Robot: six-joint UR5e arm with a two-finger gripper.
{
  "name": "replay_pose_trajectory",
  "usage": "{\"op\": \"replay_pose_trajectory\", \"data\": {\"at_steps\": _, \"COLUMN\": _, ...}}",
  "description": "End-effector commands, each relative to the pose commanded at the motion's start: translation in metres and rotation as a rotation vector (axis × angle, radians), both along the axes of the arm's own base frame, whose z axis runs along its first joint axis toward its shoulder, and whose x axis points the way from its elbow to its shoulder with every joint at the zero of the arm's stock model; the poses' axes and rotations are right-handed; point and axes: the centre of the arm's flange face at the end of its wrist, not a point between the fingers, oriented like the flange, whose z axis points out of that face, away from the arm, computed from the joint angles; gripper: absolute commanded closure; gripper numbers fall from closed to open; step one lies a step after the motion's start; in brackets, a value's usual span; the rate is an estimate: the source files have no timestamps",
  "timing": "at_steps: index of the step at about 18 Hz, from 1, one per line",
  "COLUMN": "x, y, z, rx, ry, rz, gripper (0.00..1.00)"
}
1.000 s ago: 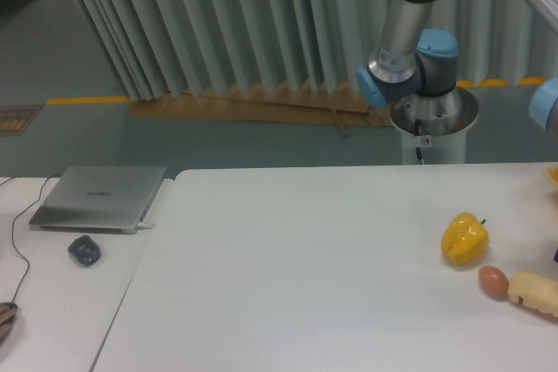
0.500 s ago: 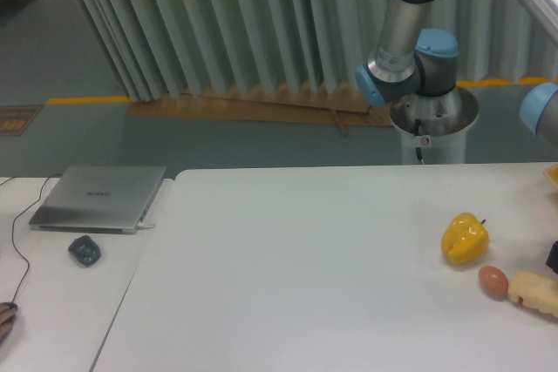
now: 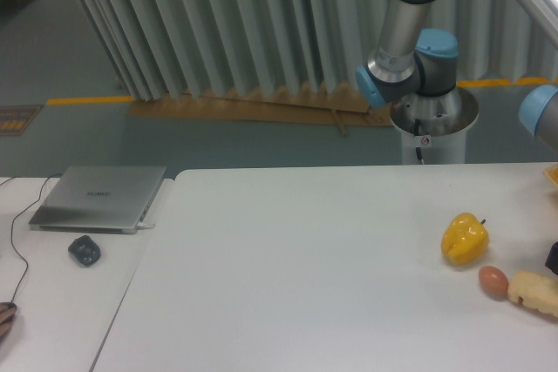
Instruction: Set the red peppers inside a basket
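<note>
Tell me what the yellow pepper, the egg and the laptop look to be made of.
Yellow pepper: probably moulded plastic, given its uniform glossy skin. Egg: smooth brown shell, real or replica unclear. Laptop: brushed silver metal lid, matte sheen.

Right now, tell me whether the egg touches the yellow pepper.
Apart. The camera view shows a strip of bare table between the egg and the yellow pepper, which sits above and left of it.
</note>
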Motion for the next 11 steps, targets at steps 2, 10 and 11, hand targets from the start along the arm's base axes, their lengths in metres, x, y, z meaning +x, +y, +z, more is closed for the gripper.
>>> {"op": "replay_pose_trajectory", "data": {"at_steps": 2, "x": -0.0008, "y": -0.0005, "z": -0.0019, "rx": 0.0, "ry": -0.003, "rz": 0.002, "gripper": 0.05}}
{"op": "replay_pose_trajectory", "data": {"at_steps": 10, "x": -0.0024, "y": -0.0019, "z": -0.0053, "rx": -0.001, "ry": -0.006, "rz": 0.003, "gripper": 0.36}}
{"op": "replay_pose_trajectory", "data": {"at_steps": 11, "x": -0.0026, "y": -0.0018, "z": -0.0051, "rx": -0.001, "ry": -0.005, "rz": 0.003, "gripper": 0.37}}
